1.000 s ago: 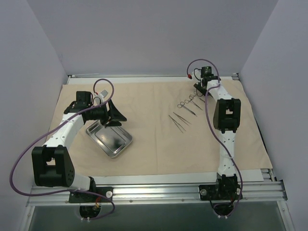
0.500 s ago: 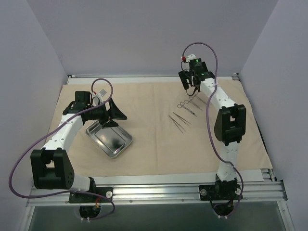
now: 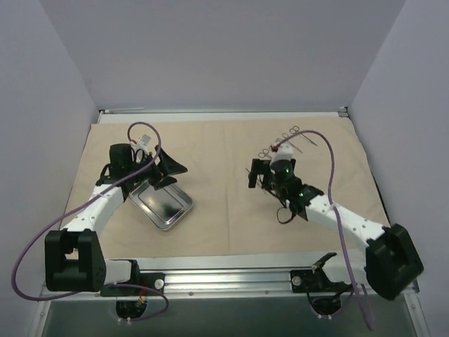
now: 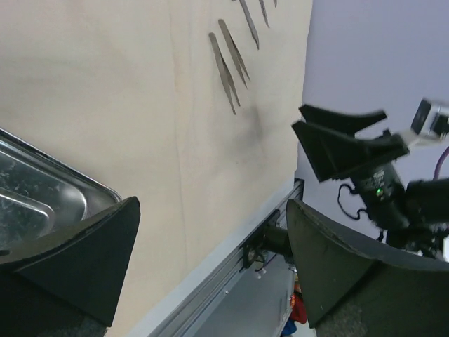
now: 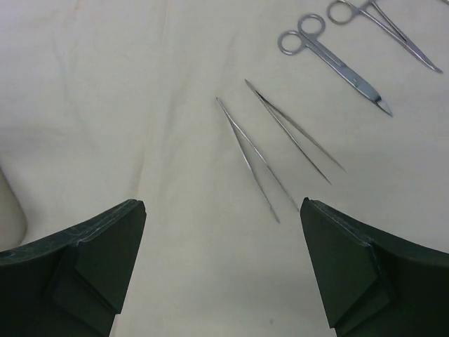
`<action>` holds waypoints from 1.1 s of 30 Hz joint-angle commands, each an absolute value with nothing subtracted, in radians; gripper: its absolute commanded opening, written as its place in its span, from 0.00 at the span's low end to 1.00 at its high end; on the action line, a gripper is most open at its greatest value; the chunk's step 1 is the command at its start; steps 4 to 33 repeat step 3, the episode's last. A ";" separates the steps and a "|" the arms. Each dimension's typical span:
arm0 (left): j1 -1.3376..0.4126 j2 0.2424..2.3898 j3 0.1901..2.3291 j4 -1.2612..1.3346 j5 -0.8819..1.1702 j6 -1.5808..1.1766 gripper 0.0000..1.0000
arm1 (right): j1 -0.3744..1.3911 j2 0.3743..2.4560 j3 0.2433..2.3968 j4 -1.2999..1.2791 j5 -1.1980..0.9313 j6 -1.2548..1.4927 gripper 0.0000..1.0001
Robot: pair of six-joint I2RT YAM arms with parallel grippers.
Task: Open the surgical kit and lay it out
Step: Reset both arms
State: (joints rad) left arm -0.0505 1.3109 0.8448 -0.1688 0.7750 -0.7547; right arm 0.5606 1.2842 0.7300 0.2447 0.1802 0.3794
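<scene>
Poised over a kit that looks nearly laid out: my left gripper hangs with its jaws spread wide and nothing between them, at the far edge of the steel tray, which sits empty on the opened beige cloth wrap; whether a jaw touches the tray's rim I cannot tell. My right gripper, likewise spread wide and empty, hovers well to the right of the tray, above the two tweezers lying side by side, flat on the cloth; the ring-handled scissors and forceps lie farther right of the tray and beyond it, in a loose row.

The hazards, as I judge them, are mostly of undoing what is arranged; should I close my right gripper on tweezers this thin and flat, the jaws may catch cloth instead of steel, bunch the wrap and drag the row askew; with the pair so close together, reaching for one could knock its neighbour. At the tray itself, a careless swing of my left gripper could nudge the rim and send the light tray skating over the cloth, or tip it; my right arm's purple cable loops close by the ringed instruments and might sweep them if I turn sharply.
</scene>
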 commanded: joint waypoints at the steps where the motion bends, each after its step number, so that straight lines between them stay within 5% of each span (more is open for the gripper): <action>1: -0.097 1.258 0.789 0.113 0.776 -0.882 0.94 | 0.561 1.016 0.554 0.382 0.321 0.476 1.00; 3: -0.130 1.256 0.795 0.115 0.790 -0.902 0.94 | 0.564 0.850 0.473 0.345 0.362 0.535 1.00; 33: -0.130 1.256 0.795 0.115 0.790 -0.902 0.94 | 0.564 0.850 0.473 0.345 0.362 0.535 1.00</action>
